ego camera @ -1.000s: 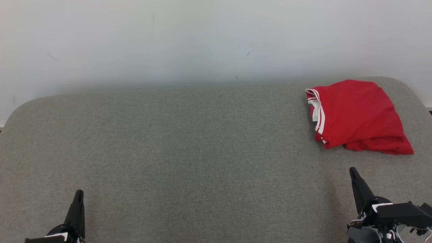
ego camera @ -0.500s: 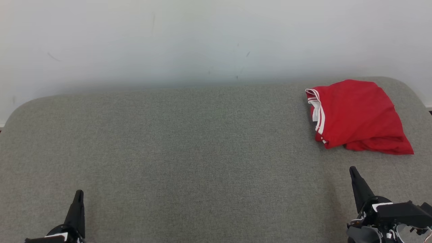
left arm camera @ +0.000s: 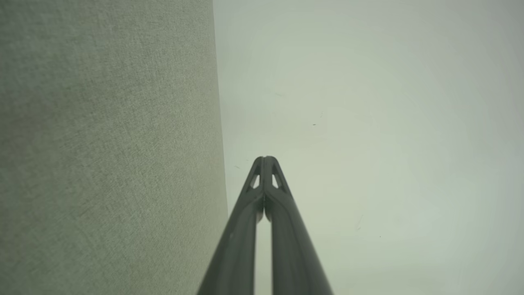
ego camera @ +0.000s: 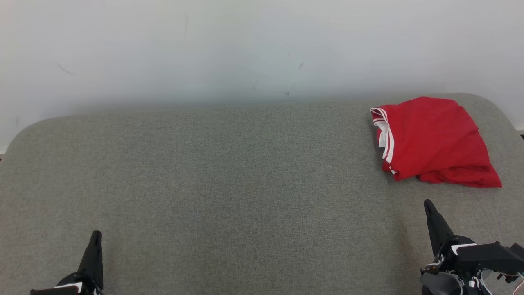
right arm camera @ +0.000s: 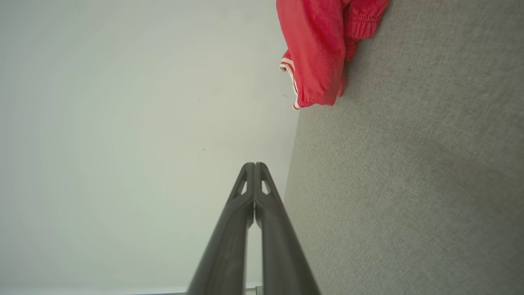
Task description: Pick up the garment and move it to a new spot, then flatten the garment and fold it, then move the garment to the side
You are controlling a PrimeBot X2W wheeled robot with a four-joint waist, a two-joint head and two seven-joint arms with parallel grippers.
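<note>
The garment point(ego camera: 434, 141) is red with white stripe trim and lies folded in a loose bundle at the far right of the grey surface point(ego camera: 229, 184). The right wrist view shows the garment point(right arm camera: 319, 53) at its top. My right gripper point(ego camera: 427, 203) stands shut and holds nothing, near the front right, a short way in front of the garment. In its own wrist view the right gripper point(right arm camera: 254, 164) has its fingertips pressed together. My left gripper point(ego camera: 96, 233) is at the front left, far from the garment, shut and holding nothing; its wrist view shows the left gripper point(left arm camera: 265, 158) with tips touching.
A pale wall point(ego camera: 245, 49) rises directly behind the grey fabric surface. The surface has rounded far corners, and the garment lies close to the right one.
The right gripper has crept slightly up the view, toward the garment. The left gripper and the garment have not moved.
</note>
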